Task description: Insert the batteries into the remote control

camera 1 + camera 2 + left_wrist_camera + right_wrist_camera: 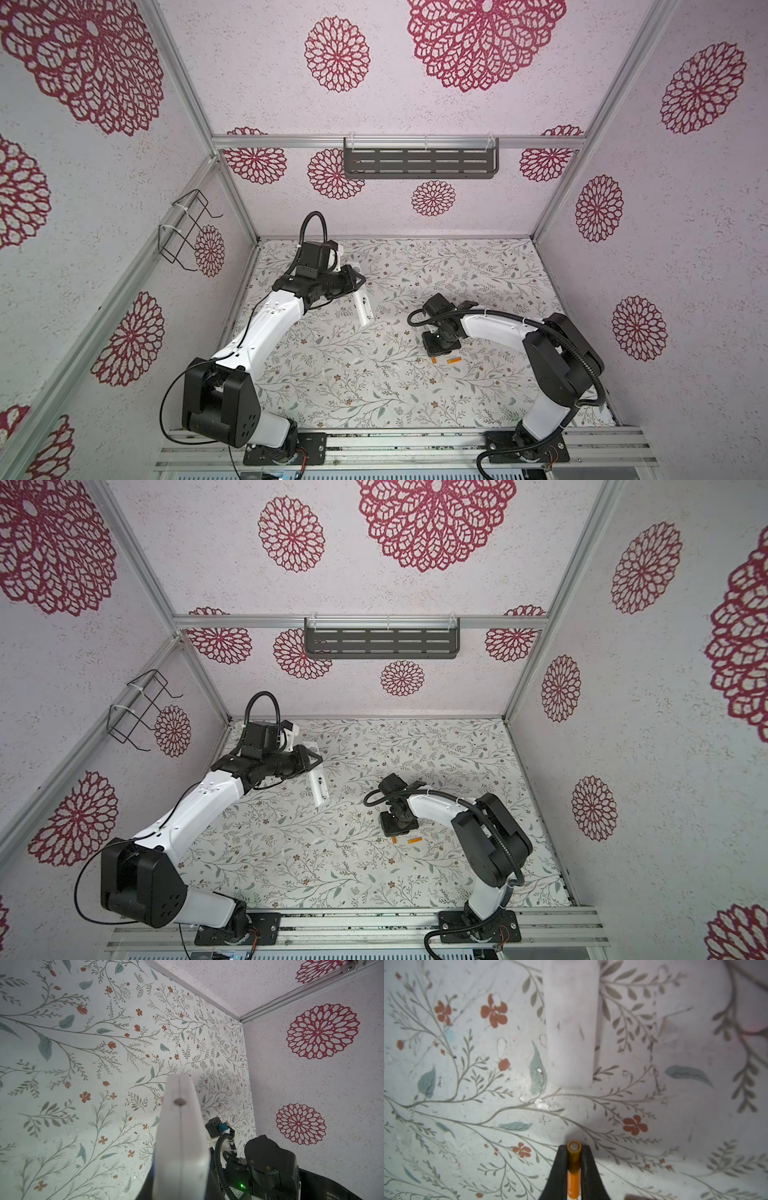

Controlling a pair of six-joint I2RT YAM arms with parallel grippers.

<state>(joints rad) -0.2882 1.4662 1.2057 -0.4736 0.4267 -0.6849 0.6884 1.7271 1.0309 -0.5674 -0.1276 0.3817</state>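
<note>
- The floral table is smooth and flat. A battery that slips out of a grip would probably roll away from either arm.
- The remote control is clamped in the left gripper, and its long white body runs out past the jaws.
  - In the left wrist view it shows end-on, as a slim white bar with a seam down the middle and a small dark dot at the tip.
  - Whether the battery bay is open, and which way it faces, cannot be told.
  - The hold looks to be across the narrow body, so a sideways push during loading could pivot the bar in the jaws.
- A white shape shows ahead in the right wrist view. It is blurred, and what it is cannot be told.
- The right gripper points down at the table, well apart from the remote, and is pinched tight on one battery.
  - The battery is a slim orange cylinder lying flat across the fingers, with its pale round end toward the wrist camera.
  - The hold is thin and on a round surface, so the battery could twist or shoot out.
  - Its polarity is not readable, so it could go in the wrong way round.
- The second battery lies on the table just beside the right gripper, loose and orange. A careless lift could nudge it and set it rolling.
</note>
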